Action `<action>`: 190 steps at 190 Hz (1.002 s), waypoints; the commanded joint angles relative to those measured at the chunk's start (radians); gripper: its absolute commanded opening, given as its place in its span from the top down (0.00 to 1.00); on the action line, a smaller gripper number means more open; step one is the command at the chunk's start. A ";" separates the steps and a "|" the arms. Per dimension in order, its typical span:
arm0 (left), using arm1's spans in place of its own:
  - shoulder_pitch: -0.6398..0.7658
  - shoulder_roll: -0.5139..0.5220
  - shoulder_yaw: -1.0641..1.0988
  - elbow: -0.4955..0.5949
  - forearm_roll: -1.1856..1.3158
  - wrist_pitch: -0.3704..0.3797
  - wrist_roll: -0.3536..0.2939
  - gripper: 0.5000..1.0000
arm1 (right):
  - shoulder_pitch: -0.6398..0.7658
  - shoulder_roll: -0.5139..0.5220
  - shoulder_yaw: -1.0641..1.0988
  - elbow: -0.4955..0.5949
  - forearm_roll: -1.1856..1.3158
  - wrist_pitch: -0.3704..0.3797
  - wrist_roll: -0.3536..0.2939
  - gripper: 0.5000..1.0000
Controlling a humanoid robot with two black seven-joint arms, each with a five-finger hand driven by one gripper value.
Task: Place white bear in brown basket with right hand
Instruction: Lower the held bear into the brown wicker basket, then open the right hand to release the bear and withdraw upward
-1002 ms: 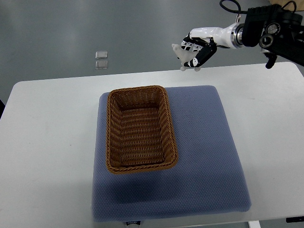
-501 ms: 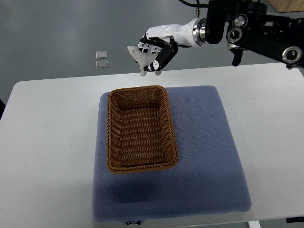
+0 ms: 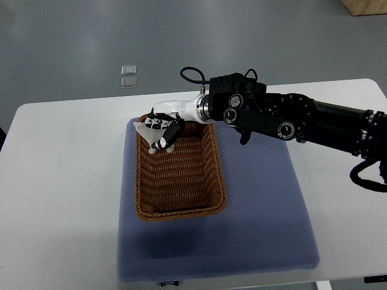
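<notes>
The right hand [image 3: 162, 128] was closed around the white bear [image 3: 145, 131], with its fingers curled over the toy, so only a pale part of the bear showed at the hand's 9 o'clock side. The hand with the bear was over the far left corner of the brown basket [image 3: 179, 164], at about 11 o'clock from the basket's middle. It seemed to be above the rim and not yet touching the weave, but this was hard to judge from the steep view. The black forearm [image 3: 290, 118] came in from the right edge and crossed the far right part of the blue mat [image 3: 254, 199].

The basket stood on the left half of this mat, and its bottom was bare. The mat lay on the white table [image 3: 54, 181]. At 11 o'clock from the basket, well apart, two small clear squares [image 3: 128, 76] lay on the grey floor beyond the table.
</notes>
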 commanded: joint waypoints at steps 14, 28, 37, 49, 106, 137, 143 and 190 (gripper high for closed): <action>0.000 0.000 0.000 0.000 0.000 0.000 0.000 0.00 | -0.047 0.014 -0.002 -0.043 -0.089 -0.003 0.001 1.00; 0.000 0.000 0.002 0.000 0.000 0.000 0.000 0.00 | -0.066 0.014 -0.002 -0.060 -0.130 -0.001 0.001 1.00; 0.000 0.000 0.002 -0.002 0.000 0.000 0.000 0.00 | -0.073 0.014 -0.004 -0.069 -0.144 -0.001 0.001 1.00; 0.000 0.000 0.002 -0.002 0.000 0.000 0.000 0.00 | -0.079 0.014 -0.004 -0.074 -0.147 0.002 0.001 1.00; 0.000 0.000 0.003 0.002 0.000 0.000 0.000 0.00 | -0.086 0.014 -0.002 -0.074 -0.150 0.008 0.001 0.94; 0.000 0.000 0.003 0.002 0.000 0.000 0.000 0.00 | -0.086 0.014 -0.002 -0.074 -0.150 0.009 0.001 0.53; 0.000 0.000 0.002 0.003 0.000 0.000 0.000 0.00 | -0.086 0.014 -0.002 -0.074 -0.150 0.009 -0.001 0.47; 0.000 0.000 0.002 0.003 0.000 0.000 0.000 0.00 | -0.075 0.014 0.011 -0.074 -0.147 0.013 -0.004 0.21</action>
